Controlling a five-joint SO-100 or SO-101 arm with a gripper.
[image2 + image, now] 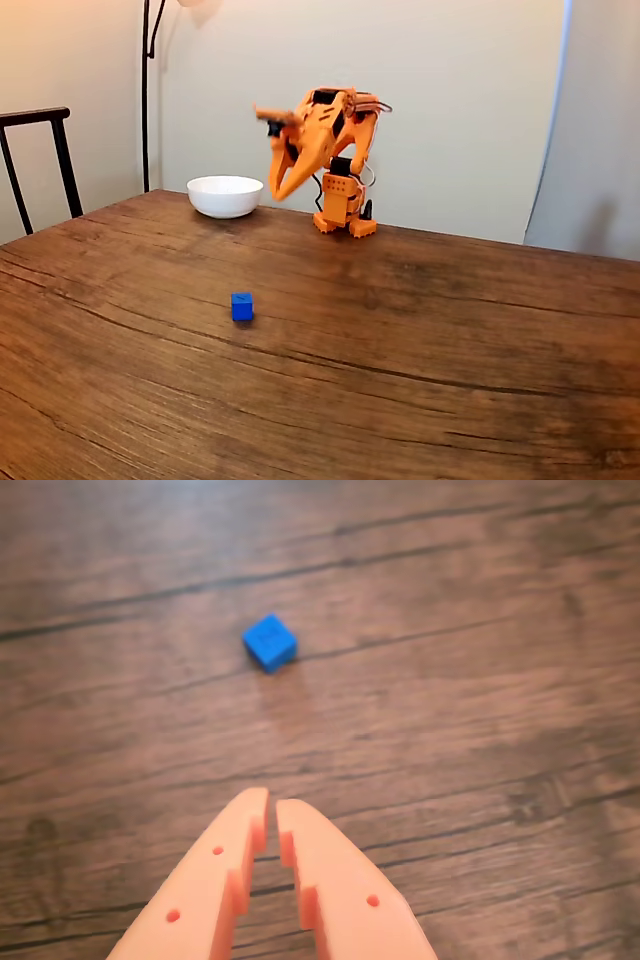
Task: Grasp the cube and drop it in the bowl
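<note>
One cube (242,306) on the tabletop (420,340), sitting nearest the fixed camera, bright blue, flat on the wood, nothing touching it. In the wrist view the cube (269,642) lies ahead of the fingers (273,812) and almost in line with their axis, perhaps a touch to the left; it is turned so that a corner, not a flat face, points back toward the tips. Bare wood between tips and cube; they are well apart. State of the fingers: the two orange tips are drawn nearly together, only a thin slit between them, and they hold nothing. Farther back in the fixed view the arm (330,160) is raised above the tabletop, folded over its base, with the fingers (278,190) pointing down and left, high over the wood. Farthest and left of the arm's base stands the bowl (225,196), white, upright, near the far edge of the tabletop; well apart from the cube. Judgement: the approach has not reached the cube. The coming move turns on reaching forward and down along the current heading, opening the fingers first, and likely a wrist roll to meet flat faces.
</note>
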